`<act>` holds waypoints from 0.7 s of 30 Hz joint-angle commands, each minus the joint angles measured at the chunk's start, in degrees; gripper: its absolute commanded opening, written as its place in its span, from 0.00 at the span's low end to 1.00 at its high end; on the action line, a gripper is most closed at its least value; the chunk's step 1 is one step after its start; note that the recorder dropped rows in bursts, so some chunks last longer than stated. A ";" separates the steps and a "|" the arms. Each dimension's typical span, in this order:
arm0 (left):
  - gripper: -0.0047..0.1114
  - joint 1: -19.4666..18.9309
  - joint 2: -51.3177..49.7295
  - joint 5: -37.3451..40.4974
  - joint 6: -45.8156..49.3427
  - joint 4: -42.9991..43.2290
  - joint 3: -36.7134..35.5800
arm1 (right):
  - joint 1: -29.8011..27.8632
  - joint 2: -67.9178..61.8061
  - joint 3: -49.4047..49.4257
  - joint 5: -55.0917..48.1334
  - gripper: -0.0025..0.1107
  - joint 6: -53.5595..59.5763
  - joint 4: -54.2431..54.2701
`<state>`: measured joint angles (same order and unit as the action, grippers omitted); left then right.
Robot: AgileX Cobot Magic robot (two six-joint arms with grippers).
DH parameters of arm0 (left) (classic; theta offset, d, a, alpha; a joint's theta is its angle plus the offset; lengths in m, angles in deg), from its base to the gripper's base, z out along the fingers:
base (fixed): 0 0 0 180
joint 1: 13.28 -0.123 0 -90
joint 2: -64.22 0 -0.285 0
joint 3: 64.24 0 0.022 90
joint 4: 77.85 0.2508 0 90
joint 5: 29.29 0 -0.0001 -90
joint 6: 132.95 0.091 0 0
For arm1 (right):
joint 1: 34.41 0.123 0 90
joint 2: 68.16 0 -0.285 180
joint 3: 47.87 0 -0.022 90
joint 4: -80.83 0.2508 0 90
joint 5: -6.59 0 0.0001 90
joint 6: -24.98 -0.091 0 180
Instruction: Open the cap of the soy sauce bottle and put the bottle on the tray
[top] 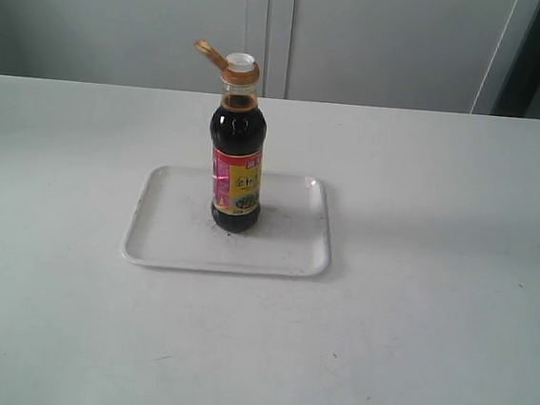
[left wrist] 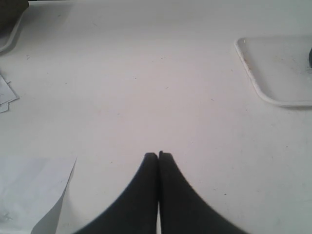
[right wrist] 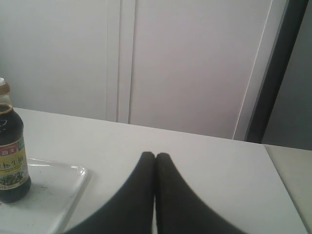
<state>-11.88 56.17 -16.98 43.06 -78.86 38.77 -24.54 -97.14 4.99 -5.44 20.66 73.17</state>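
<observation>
Our left end effector [left wrist: 158,155] has its two dark, smooth, curved fingers [left wrist: 141,195] nearly closed, above the bare bench [left wrist: 146,73]. The right end effector [right wrist: 155,155] is closed and empty. Neither touches the bottle, and neither appears in the exterior view. Outward from them, the tray [top: 293,257] lies near the middle of the bench, well away from its edges. The bottle [top: 237,166] stands upright on it, about at its centre. The cap [top: 208,53] is flipped back on its hinge, so the white spout ring [top: 241,63] is exposed. We judge that both steps are done. The next move asks only that the arms keep clear, because a tall narrow bottle tips easily. The bottle is clear glass with dark liquid and a glossy label [top: 237,175]. The tray is flat white plastic with rounded corners and a low rim. The bench is matt white.
</observation>
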 commanded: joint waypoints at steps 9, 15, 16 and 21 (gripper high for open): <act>0.04 -0.16 0.27 0.54 -0.12 -0.67 -0.23 | -0.21 0.38 0.39 0.12 0.02 -0.18 0.11; 0.04 -0.16 0.27 0.41 -0.12 -0.67 -0.23 | -0.21 0.38 0.39 0.12 0.02 -0.18 0.11; 0.04 -0.16 0.27 0.41 -0.12 -0.67 -0.23 | -0.21 0.38 0.39 0.12 0.02 -0.18 0.11; 0.04 -0.16 0.27 0.41 -0.12 -0.67 -0.23 | -0.21 0.38 0.39 0.12 0.02 -0.18 0.11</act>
<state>-11.88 56.17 -16.64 43.06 -78.86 38.77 -24.54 -97.14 4.99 -5.44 20.66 73.17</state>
